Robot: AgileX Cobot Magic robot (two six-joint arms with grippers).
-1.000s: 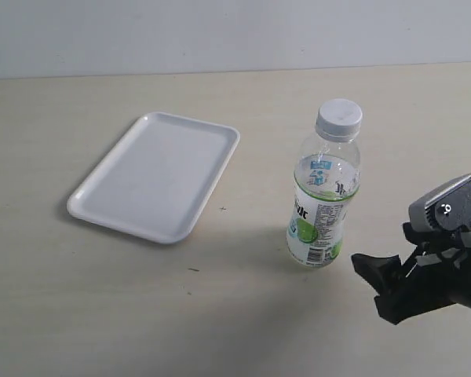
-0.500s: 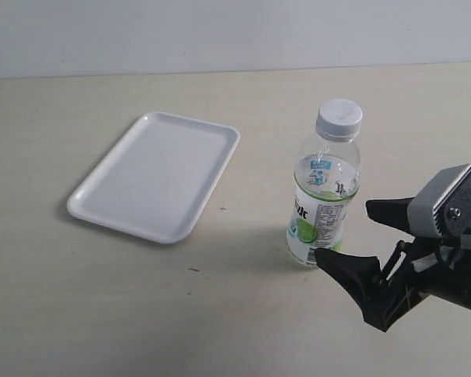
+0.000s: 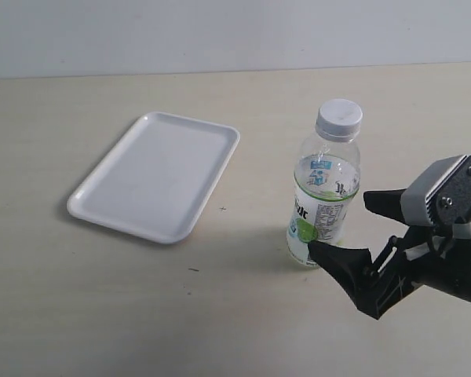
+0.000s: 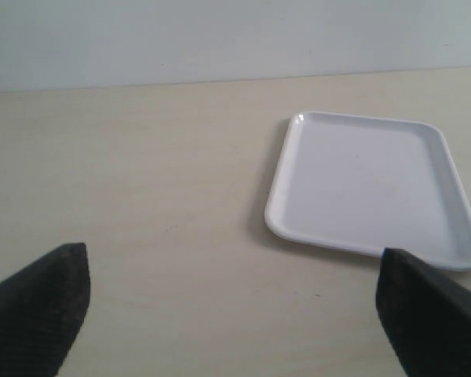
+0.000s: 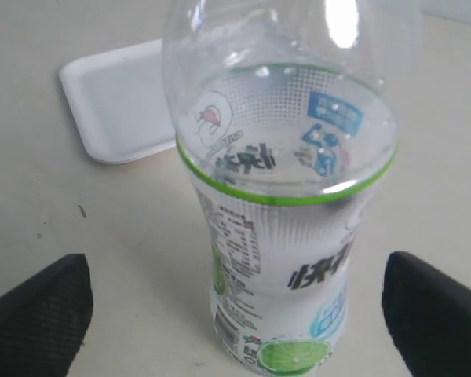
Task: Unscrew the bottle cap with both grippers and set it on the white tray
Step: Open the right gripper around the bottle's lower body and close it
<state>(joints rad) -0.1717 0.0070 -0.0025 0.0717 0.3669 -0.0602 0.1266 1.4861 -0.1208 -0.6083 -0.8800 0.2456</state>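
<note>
The bottle cap (image 3: 339, 119) sat screwed on the neck of the bottle (image 3: 323, 200), right of centre in the exterior view and a little above the middle. The bottle stood upright on the table (image 3: 102, 298), its green-and-white label wrapped round the lower half and the clear upper part bare. The right claw (image 3: 341, 224) reached in from the lower right corner of the frame, low against the bottle's labelled part. It was spread wide: one black finger showed in front of the bottle's base and the other behind its right side. In the right wrist view both fingertips (image 5: 43, 310) stood clear of the bottle, with nothing gripped. The white tray (image 3: 157, 175) lay flat on the table at centre left of the exterior view, well apart from the bottle. The left claw (image 4: 231, 255) showed only in its own wrist view. There its two dark fingers gaped wide over bare table, holding nothing, with the tray lying beyond them.
</note>
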